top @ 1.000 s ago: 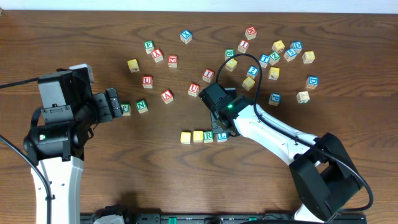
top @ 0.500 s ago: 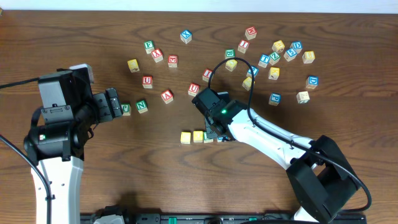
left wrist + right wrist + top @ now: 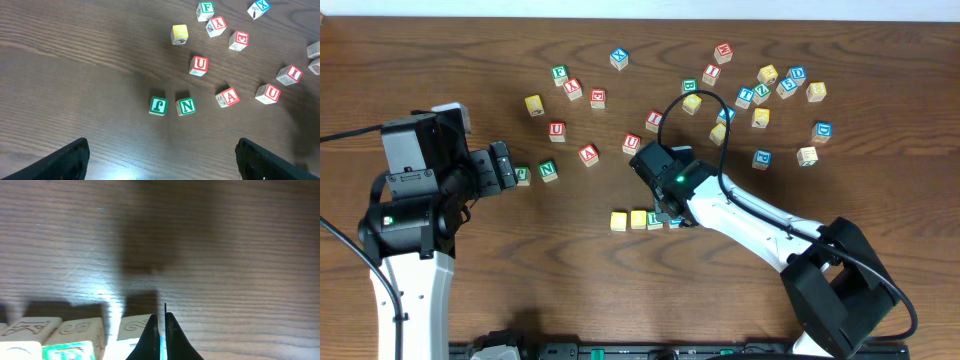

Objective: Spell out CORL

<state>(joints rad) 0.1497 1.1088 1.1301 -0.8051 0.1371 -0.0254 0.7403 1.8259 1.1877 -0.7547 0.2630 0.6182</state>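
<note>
Two yellow-topped cubes (image 3: 618, 220) (image 3: 638, 218) lie side by side in a row at the table's front middle. The white cube with the green R (image 3: 654, 221) comes after them, half hidden. The blue L cube (image 3: 676, 222) ends the row, mostly under my right gripper (image 3: 666, 210). In the right wrist view that gripper (image 3: 162, 330) is shut with nothing between its fingers, its tips down at the L cube's (image 3: 135, 326) right edge, beside the R cube (image 3: 67, 351). My left gripper (image 3: 162, 155) is open and empty, hovering over bare wood.
Green J (image 3: 158, 105) and N (image 3: 185, 106) cubes lie just ahead of the left gripper. Red-lettered cubes (image 3: 588, 154) are scattered behind the row. Several blue and yellow cubes (image 3: 761, 118) crowd the back right.
The right gripper has moved only slightly, and is still over the L cube at the row's right end. The left arm has not moved.
</note>
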